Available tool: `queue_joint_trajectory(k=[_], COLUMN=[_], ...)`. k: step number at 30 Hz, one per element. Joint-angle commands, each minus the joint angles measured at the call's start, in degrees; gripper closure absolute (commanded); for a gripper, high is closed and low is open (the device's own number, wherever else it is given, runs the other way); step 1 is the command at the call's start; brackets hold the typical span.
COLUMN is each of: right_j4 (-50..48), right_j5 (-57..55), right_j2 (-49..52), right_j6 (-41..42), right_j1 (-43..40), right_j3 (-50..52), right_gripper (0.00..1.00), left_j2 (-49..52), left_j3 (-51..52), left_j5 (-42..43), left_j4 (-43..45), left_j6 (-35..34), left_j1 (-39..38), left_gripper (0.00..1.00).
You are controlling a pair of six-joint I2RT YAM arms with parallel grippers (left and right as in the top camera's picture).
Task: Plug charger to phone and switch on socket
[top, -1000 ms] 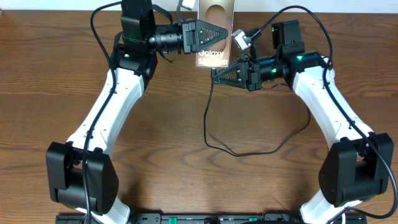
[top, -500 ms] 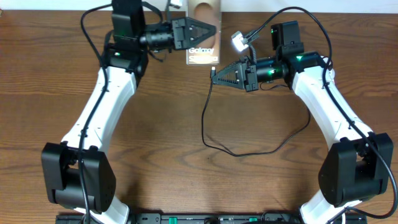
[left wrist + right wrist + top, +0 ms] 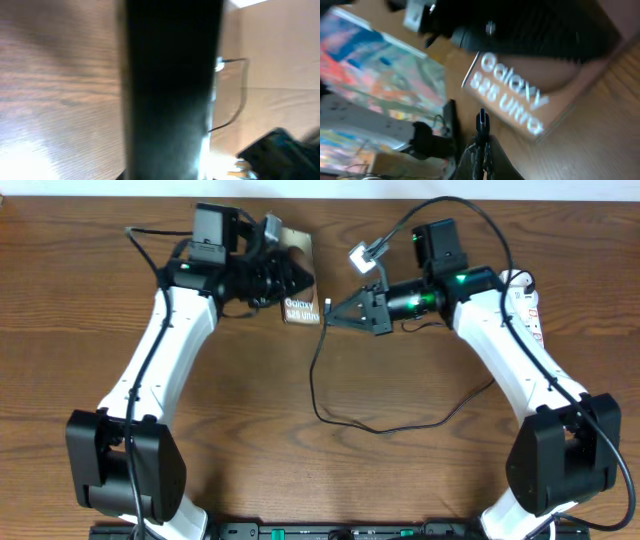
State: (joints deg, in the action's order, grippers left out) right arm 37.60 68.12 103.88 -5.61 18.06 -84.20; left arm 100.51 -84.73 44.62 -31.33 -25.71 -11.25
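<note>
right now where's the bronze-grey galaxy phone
Overhead view, far centre-left: the flat bronze-grey phone is gripped in the left hand, just left of the right hand holding the black charger tip.

This looks like a robot lab. A white and black left arm [image 3: 165,360] and right arm [image 3: 520,370] stand on a black bar [image 3: 320,532] at the near edge of a brown wooden table [image 3: 300,470]. A plain pale wall [image 3: 100,188] runs along the far edge.
</note>
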Motion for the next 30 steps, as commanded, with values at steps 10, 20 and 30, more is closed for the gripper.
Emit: queue_joint_trajectory(k=[10, 20, 30], right_j4=[-1.68, 2.34, 20.33], right_j5=[-21.09, -32.68, -62.60], right_j2=[0.31, 0.31, 0.33], right_j6=[6.05, 9.01, 14.73], right_j1=[6.05, 5.97, 5.99], right_j3=[-0.31, -0.31, -0.15], right_gripper=[0.99, 0.99, 0.99], left_j2=[-1.99, -1.99, -1.99], left_j3=[-0.87, -0.87, -0.87], left_j5=[-19.82, -28.76, -41.53], left_j4=[-6.45, -7.87, -10.86], left_j6=[5.79, 5.62, 5.51], left_j1=[-10.03, -10.05, -9.99], left_gripper=[0.93, 0.93, 0.93])
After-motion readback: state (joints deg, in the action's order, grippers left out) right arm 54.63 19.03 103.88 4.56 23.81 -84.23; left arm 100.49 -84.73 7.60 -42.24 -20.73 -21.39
